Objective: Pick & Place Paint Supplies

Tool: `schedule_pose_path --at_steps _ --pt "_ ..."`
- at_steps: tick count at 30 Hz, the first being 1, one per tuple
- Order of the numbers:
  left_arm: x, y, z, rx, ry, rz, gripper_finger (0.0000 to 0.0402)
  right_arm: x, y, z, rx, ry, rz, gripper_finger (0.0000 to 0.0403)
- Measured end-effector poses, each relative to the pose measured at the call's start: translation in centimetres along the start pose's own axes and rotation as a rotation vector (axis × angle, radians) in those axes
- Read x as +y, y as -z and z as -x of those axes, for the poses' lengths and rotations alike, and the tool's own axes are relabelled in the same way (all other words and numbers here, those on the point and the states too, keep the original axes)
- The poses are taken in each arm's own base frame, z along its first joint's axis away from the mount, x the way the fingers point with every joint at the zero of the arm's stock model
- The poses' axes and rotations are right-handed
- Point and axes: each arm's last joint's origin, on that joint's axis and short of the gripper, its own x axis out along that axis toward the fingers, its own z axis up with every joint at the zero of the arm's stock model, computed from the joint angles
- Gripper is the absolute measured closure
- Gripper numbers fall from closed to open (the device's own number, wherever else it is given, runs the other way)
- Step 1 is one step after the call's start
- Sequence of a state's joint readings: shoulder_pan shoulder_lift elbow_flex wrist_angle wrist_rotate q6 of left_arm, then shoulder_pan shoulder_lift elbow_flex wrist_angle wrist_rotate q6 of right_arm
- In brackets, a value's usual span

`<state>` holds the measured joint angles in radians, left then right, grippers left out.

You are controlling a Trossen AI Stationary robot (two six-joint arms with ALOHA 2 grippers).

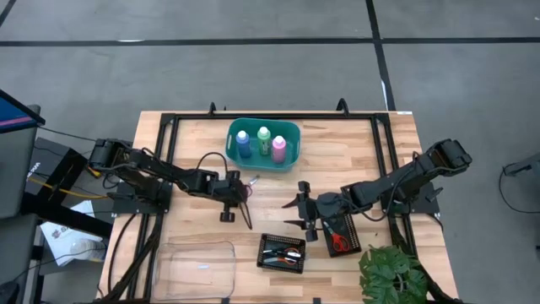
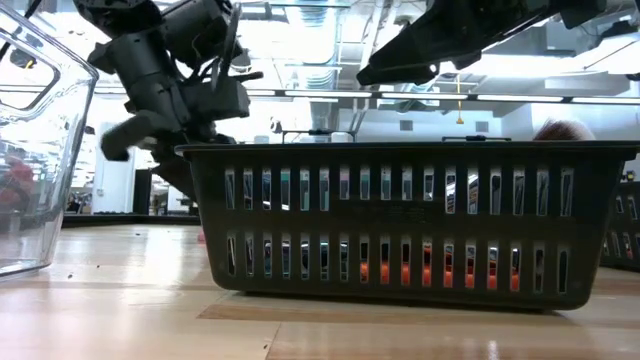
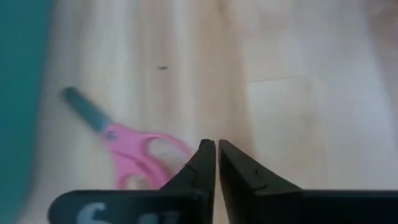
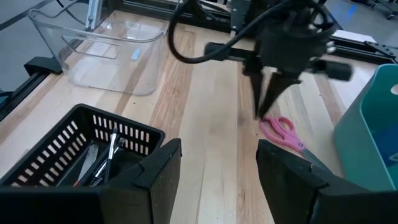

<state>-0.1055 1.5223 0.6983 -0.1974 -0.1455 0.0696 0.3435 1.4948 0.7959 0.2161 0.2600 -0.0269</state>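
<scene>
Pink-handled scissors (image 3: 140, 155) lie flat on the wood next to the teal basket (image 1: 291, 131), also seen in the right wrist view (image 4: 281, 132). My left gripper (image 3: 216, 152) points down with its fingers shut, the tips at the scissors' handle loops (image 4: 264, 115). The blue bottle (image 1: 243, 143), green bottle (image 1: 263, 138) and pink bottle (image 1: 279, 148) stand in the basket. Thin brushes (image 4: 109, 152) lie in the black mesh tray (image 1: 281, 252). Red-handled scissors (image 1: 338, 241) lie in a second tray. My right gripper (image 4: 217, 168) hovers open over the table's middle (image 1: 297, 205). My left gripper comes from above, pointing down, with its shut fingertips (image 3: 205, 152) right at the handle loops (image 3: 171, 152) of the pink scissors, which lie flat on the table. Whether the tips touch the handle, I cannot tell.
A clear plastic bin (image 1: 198, 266) sits at the near left and a potted plant (image 1: 392, 274) at the near right corner. The low view is mostly filled by a black mesh tray (image 2: 400, 220). Bare wood lies between the two grippers.
</scene>
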Motion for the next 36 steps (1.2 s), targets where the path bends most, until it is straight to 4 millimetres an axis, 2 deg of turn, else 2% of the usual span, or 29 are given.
schedule_pose_path --at_steps 4,11,17,24,28,32,36 --pt "0.1 0.2 -0.4 0.018 0.073 0.011 0.0364 0.0 0.0 0.0 -0.001 0.0 0.004 0.0207" --pt "0.8 0.7 -1.1 0.066 -0.001 0.027 0.0315 0.0 0.0 0.0 -0.001 0.0 0.007 0.0207" --pt "0.8 0.7 -1.1 0.066 -0.002 0.024 0.0307 0.0 0.0 0.0 -0.001 0.0 0.007 0.0207" --pt "0.6 1.4 -2.5 0.135 0.014 0.016 0.0307 0.0 0.0 0.0 -0.001 0.0 0.007 0.0207" --pt "0.5 1.5 -2.8 0.142 0.015 0.016 0.032 0.0 0.0 0.0 -0.002 0.0 0.007 0.0207" --pt "0.5 1.4 -2.7 0.131 0.023 0.02 0.0382 0.0 0.0 0.0 -0.002 -0.001 0.007 0.0207" --pt "0.3 1.4 -2.7 0.132 0.009 0.034 0.0396 0.0 0.0 0.0 -0.002 -0.001 0.007 0.0207"
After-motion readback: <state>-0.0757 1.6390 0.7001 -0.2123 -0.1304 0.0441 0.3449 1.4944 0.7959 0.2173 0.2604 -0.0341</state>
